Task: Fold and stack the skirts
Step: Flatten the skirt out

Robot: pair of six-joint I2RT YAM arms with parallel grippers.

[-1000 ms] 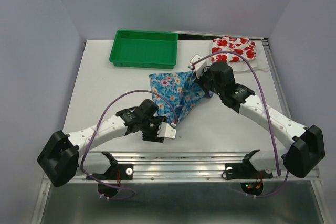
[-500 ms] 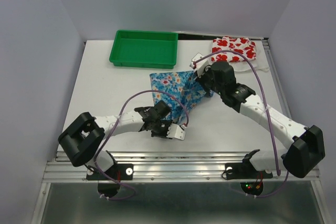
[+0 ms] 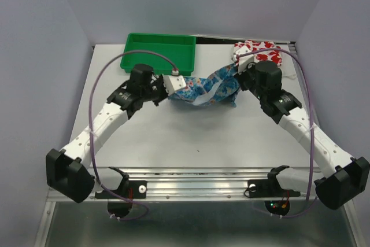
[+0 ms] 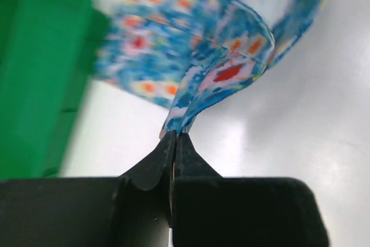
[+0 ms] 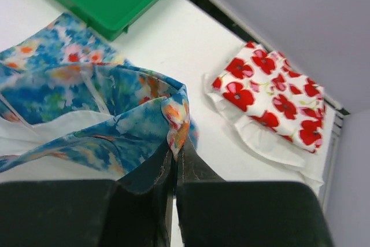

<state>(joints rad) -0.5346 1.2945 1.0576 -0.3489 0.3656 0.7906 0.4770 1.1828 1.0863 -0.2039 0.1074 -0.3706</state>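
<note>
While the blue skirt (image 3: 205,88) is stretched between them, thin edges are pinched by the left gripper (image 4: 173,138) and right gripper (image 5: 175,153); one could be lost under a harder pull.

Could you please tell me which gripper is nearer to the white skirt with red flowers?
Right. The right gripper pinches the blue skirt right next to the white skirt; the left gripper holds the blue skirt's other end, beside the tray.

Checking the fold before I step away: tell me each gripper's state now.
Left gripper: shut on the blue skirt.
Right gripper: shut on the blue skirt.
</note>
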